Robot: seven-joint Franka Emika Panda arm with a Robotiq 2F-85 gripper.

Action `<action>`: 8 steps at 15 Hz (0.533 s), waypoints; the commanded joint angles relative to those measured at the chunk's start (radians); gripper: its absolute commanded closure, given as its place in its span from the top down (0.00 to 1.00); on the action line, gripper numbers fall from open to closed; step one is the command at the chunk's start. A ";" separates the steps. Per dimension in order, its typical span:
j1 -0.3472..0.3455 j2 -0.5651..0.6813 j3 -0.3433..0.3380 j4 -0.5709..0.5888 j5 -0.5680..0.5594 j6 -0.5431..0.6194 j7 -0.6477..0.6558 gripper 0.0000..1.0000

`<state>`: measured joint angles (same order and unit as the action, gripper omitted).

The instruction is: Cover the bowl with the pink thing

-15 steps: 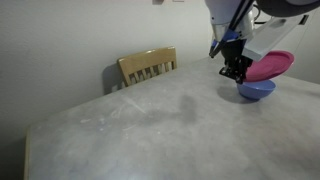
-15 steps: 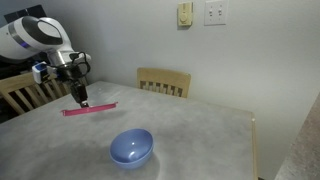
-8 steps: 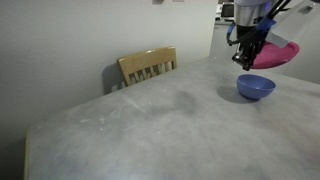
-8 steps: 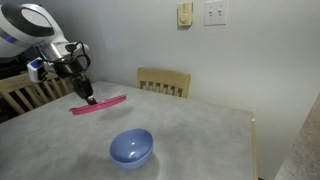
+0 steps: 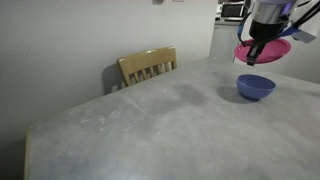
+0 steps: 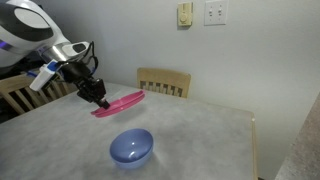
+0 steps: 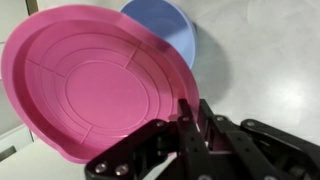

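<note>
The periwinkle-blue bowl (image 5: 255,87) sits upright on the grey table; it also shows in an exterior view (image 6: 131,148) and in the wrist view (image 7: 170,25), partly behind the plate. My gripper (image 6: 99,93) is shut on the rim of the pink plate (image 6: 121,102) and holds it in the air, tilted, above and beside the bowl. The plate also shows in an exterior view (image 5: 268,50) with the gripper (image 5: 256,52) at its edge. In the wrist view the gripper (image 7: 190,112) clamps the plate (image 7: 90,85), which fills most of the picture.
The grey table (image 5: 150,125) is large with its far edge near the wall. A wooden chair (image 5: 147,66) stands at the table's far side; it also shows in an exterior view (image 6: 163,81). A second chair (image 6: 22,92) stands behind the arm.
My gripper has kept the pink plate in the air and carried it up and toward the bowl. The plate now hangs tilted above the bowl's side. The bowl has not moved.
</note>
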<state>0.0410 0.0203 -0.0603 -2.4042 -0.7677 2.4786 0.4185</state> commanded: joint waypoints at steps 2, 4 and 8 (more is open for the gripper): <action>-0.105 0.061 -0.062 -0.052 -0.154 0.338 -0.089 0.03; -0.131 0.127 -0.096 -0.063 -0.129 0.508 -0.128 0.03; -0.189 0.202 -0.032 -0.170 0.167 0.664 -0.356 0.03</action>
<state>-0.1073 0.1822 -0.1455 -2.5012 -0.7780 3.0655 0.2135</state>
